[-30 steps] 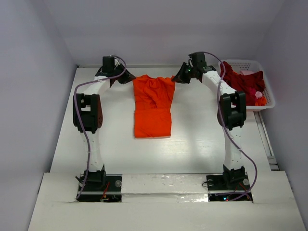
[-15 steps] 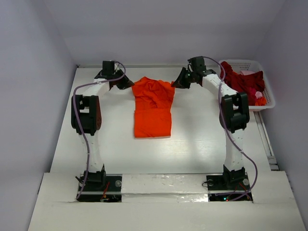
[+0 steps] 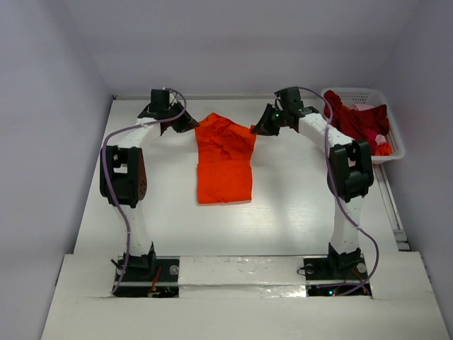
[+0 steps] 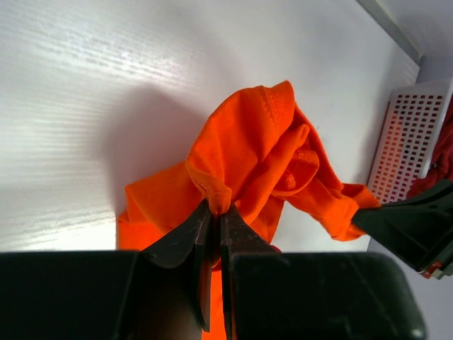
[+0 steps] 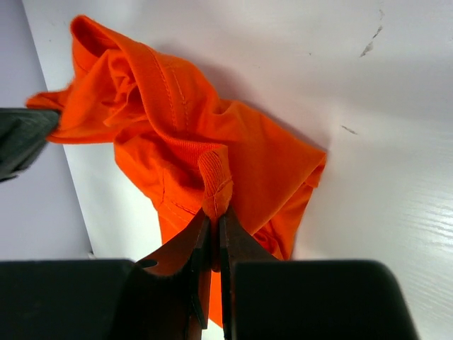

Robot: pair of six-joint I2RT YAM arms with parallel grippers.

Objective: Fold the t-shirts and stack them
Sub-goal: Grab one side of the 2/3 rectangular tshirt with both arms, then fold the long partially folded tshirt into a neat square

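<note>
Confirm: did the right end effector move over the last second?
Yes. The right end effector shifted left and nearer, away from the basket.

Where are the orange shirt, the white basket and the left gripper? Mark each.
orange shirt (image 3: 224,180): overhead view, flat lower half.
white basket (image 3: 395,134): overhead view, right wall.
left gripper (image 4: 216,210): left wrist view, between fingertips pinching the shirt.

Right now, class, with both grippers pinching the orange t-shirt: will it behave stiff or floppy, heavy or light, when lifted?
Probably floppy: the orange t-shirt bunches into loose folds between the left gripper and the right gripper. Likely light for its size: two small pinches of cloth appear enough to hold up its far end.
</note>
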